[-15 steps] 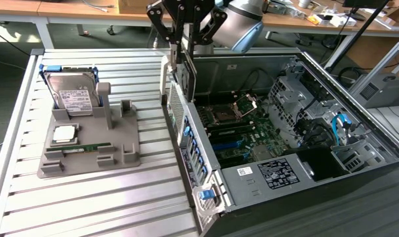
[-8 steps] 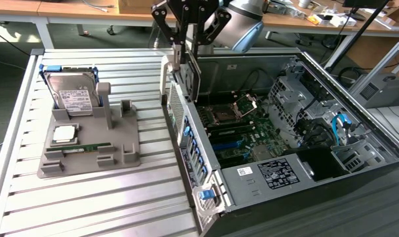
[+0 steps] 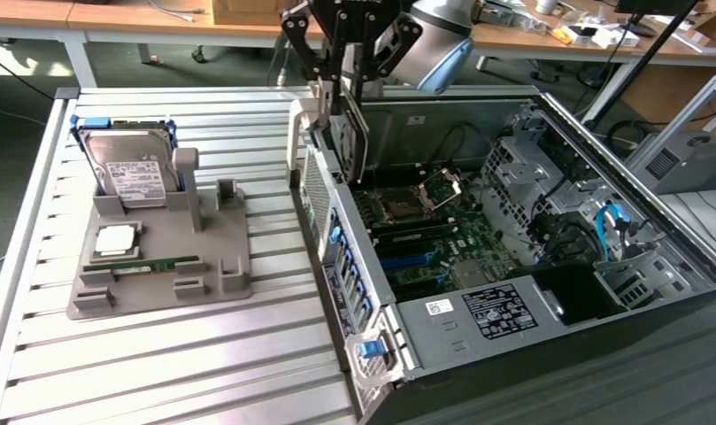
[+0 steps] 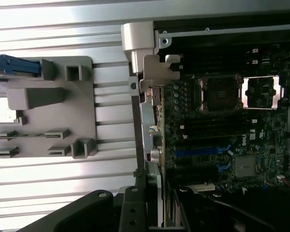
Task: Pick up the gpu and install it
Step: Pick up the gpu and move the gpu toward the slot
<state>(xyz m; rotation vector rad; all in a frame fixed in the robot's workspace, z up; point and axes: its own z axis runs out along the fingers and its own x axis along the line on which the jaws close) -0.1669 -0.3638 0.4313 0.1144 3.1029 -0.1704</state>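
Pincer (image 3: 343, 84) grasping gpu (image 3: 355, 133); card hangs straight below, edge-down, long axis along case (image 3: 452, 323) wall, over motherboard (image 3: 428, 230).

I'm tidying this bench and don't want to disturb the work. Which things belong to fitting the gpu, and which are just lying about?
In the job:
- gpu, held upright in the hand
- open case below it
- motherboard inside the case

Lying about:
- hard drive
- memory stick
- chip
- grey holder they sit on

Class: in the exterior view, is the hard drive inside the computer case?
No, the hard drive stands in the grey holder beside the case.
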